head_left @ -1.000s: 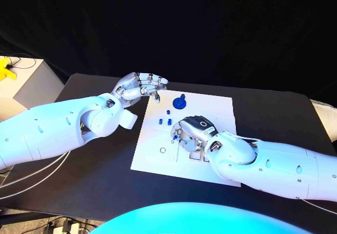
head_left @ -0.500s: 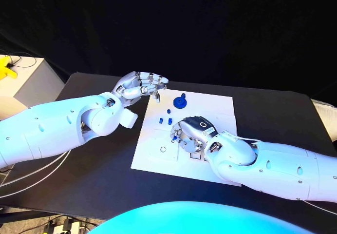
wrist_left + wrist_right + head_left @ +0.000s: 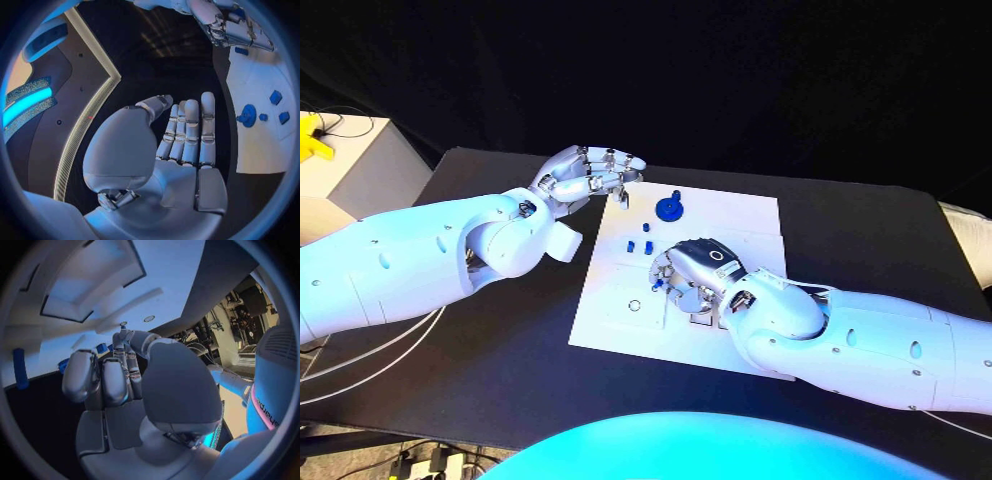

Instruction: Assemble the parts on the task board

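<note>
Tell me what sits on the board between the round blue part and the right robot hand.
In the head view, small blue parts lie on the task board between the round blue part and the right robot hand.

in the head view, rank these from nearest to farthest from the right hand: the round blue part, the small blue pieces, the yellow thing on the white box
1. small blue pieces, just beyond the right hand, on the task board.
2. round blue part, near the board's far edge.
3. yellow thing, off the table on the white box.
</note>
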`<state>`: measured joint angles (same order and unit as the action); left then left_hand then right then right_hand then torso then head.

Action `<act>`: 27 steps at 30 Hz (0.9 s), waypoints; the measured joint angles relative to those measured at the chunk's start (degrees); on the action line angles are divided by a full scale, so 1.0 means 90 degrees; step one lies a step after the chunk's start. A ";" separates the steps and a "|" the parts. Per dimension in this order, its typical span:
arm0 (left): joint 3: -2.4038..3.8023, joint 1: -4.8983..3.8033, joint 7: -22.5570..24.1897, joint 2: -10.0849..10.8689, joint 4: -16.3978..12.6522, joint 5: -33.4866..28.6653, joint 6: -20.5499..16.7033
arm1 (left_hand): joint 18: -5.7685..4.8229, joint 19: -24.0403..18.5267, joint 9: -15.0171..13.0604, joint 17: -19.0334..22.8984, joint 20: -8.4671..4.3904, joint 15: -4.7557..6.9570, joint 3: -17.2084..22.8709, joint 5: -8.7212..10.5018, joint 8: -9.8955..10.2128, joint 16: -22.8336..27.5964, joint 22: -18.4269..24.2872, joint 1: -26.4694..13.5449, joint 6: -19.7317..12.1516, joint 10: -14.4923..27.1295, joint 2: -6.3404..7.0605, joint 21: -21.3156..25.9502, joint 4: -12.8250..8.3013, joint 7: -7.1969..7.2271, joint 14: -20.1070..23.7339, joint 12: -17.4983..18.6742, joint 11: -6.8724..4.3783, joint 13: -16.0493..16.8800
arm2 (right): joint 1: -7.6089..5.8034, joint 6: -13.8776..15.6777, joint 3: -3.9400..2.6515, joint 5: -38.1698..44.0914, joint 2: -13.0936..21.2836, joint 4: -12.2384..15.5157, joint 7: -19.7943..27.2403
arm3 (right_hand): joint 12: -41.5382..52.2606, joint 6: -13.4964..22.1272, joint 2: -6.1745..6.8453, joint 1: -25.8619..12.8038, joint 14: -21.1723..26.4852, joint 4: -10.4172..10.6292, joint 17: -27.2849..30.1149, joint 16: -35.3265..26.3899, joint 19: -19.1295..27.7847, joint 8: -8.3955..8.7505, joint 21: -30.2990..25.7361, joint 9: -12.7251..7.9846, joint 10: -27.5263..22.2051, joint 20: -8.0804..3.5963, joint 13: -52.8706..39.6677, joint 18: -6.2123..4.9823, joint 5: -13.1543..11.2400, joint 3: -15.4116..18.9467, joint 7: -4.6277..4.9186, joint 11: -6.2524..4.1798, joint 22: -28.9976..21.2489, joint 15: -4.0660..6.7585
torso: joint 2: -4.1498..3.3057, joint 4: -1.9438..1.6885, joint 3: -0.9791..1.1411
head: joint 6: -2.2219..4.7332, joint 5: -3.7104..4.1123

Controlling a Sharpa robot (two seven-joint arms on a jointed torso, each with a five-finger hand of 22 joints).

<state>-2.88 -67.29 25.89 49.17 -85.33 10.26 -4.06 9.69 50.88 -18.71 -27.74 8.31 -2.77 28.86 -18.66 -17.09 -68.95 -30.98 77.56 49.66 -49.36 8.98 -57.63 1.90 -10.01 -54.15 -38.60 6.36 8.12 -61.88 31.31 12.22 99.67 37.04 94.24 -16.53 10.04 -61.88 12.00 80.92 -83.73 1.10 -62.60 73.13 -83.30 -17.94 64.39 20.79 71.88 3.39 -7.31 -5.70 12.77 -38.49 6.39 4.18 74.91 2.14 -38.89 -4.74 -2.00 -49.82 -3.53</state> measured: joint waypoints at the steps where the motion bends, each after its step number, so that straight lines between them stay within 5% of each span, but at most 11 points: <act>1: 0.0000 0.0000 -0.0001 -0.0001 0.0001 0.0000 0.0000 | 0.0000 0.0000 0.0000 0.0000 0.0000 0.0000 0.0000 0.0000 0.0000 0.0000 0.0000 0.0000 0.0000 0.0000 0.0000 0.0000 0.0000 0.0000 0.0000 0.0000 0.0000 0.0000 | 0.0000 -0.0013 0.0000 0.0000 -0.0002 -0.0002 -0.0004 | -0.0001 -0.0003 0.0000 0.0000 0.0000 0.0000 0.0000 0.0000 0.0000 0.0000 0.0000 0.0000 0.0000 0.0000 0.0000 0.0000 0.0000 0.0000 0.0003 0.0000 0.0000 0.0000 | 0.0000 0.0000 0.0000 | -0.0002 0.0001; 27: 0.0000 0.0000 -0.0013 -0.0007 0.0003 0.0000 0.0006 | 0.0000 0.0000 0.0000 0.0001 0.0000 0.0000 0.0000 0.0000 0.0000 0.0000 -0.0001 0.0000 0.0000 -0.0001 0.0000 0.0000 0.0000 0.0000 0.0000 0.0000 0.0000 0.0001 | 0.0003 -0.0131 0.0006 0.0006 -0.0061 -0.0059 -0.0020 | -0.0040 -0.0017 -0.0001 -0.0004 0.0000 -0.0019 -0.0028 0.0000 0.0000 0.0000 0.0000 0.0003 0.0042 0.0000 -0.0014 0.0000 -0.0018 -0.0018 0.0016 -0.0002 0.0004 0.0000 | -0.0002 -0.0008 0.0004 | -0.0020 -0.0004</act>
<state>-2.88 -67.29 25.77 49.11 -85.30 10.26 -4.01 9.69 50.88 -18.71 -27.73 8.31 -2.77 28.86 -18.66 -17.10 -68.95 -30.98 77.56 49.66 -49.36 8.98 -57.63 1.90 -10.01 -54.15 -38.60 6.36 8.13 -61.85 30.14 12.27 99.73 36.49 93.71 -16.72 9.68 -62.03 12.00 80.88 -83.74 0.93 -62.85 73.13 -83.29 -17.94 64.39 20.82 72.25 3.39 -7.43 -5.70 12.60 -38.64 6.54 4.16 74.94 2.14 -38.91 -4.81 -1.97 -50.00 -3.56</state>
